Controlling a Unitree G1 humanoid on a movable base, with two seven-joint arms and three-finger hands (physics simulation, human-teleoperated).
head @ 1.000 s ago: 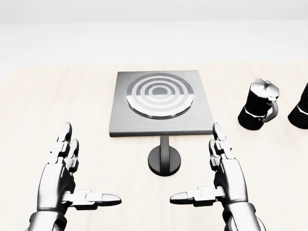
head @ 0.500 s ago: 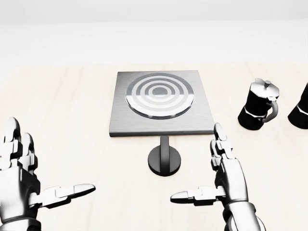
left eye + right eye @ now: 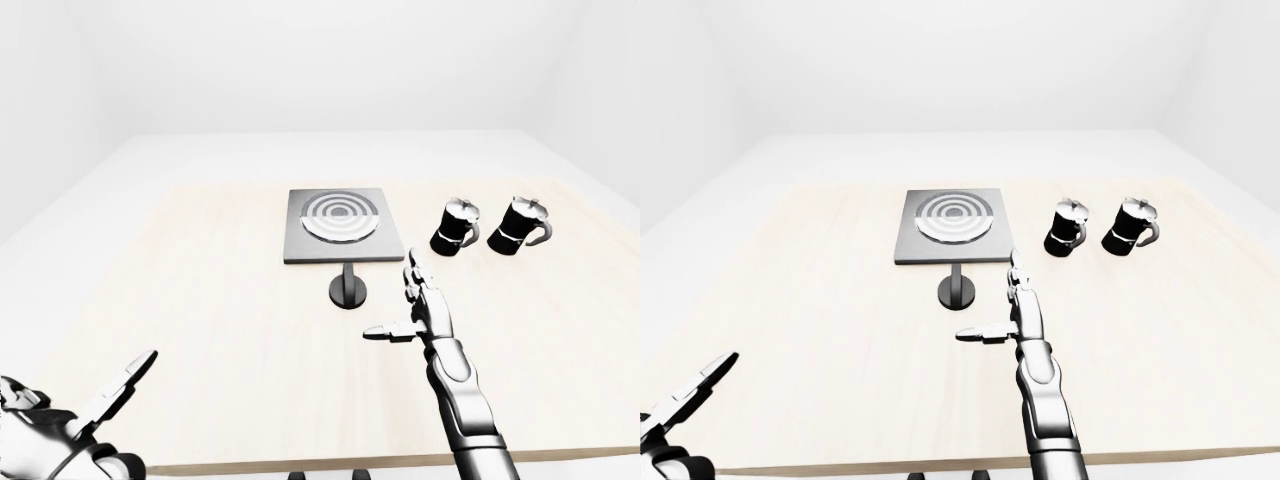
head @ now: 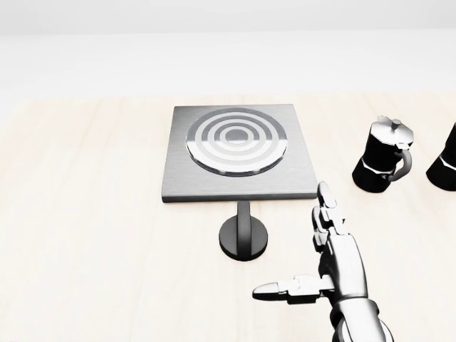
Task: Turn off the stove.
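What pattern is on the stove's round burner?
Concentric light and dark grey rings on the round burner of the square grey metal stove, clearest in the head view.

The table point(image 3: 200, 300) was pale cream wood with a faint grain, set against plain white walls and floor. The stove point(image 4: 239, 153) was a brushed grey metal slab, its burner marked with concentric rings alternating light silver and dark grey. At its 6 o'clock the knob point(image 4: 244, 239) was glossy black with a grey stem. At 3 o'clock stood two moka pots point(image 3: 456, 226) point(image 3: 521, 225), black-bodied with silvery white lids and highlights. The right hand point(image 4: 329, 260) and left hand point(image 3: 60, 425) were chrome silver with dark joints.
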